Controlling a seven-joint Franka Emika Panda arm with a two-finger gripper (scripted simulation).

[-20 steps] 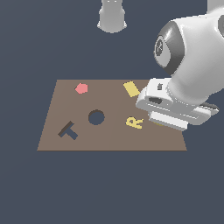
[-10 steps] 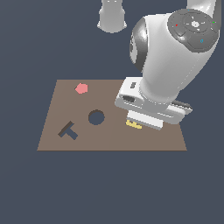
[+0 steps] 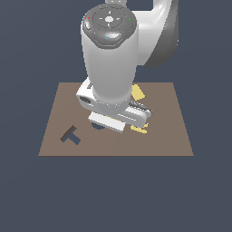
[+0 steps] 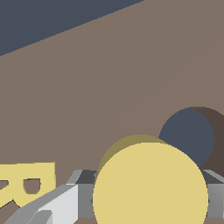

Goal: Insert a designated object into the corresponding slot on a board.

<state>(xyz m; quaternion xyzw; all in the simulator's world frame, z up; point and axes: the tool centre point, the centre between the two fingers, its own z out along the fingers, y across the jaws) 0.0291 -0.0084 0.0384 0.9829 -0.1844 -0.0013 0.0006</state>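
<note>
The flat round yellow disc (image 4: 150,186) is held between the grey fingers (image 4: 57,205) of the gripper (image 4: 144,197), which is clamped on its two sides; one finger shows on each side of the disc in the wrist view. The disc hangs above the flat brown rectangular board (image 4: 109,74) and does not seem to touch it. The dark circular hole (image 4: 188,136) lies near the disc, a little off to one side, so the two are not lined up.

In the exterior view the large white arm (image 3: 111,68) covers most of the middle of the board (image 3: 54,131). Only a small dark part of the hole (image 3: 97,126) shows under the gripper (image 3: 108,121), and the disc itself is mostly hidden there.

Other pieces are around: the yellow letter R (image 4: 24,183) lies flat on the board beside the gripper, a yellow rectangular block (image 3: 137,93) shows partly behind the arm, and the dark T-shaped cutout (image 3: 70,135) is toward the exterior view's left.

The step in hand appears to be the carrying of the disc to its slot. The next move probably calls for a small sideways correction until the disc stands right over the hole, then a straight descent and opening of the fingers.
</note>
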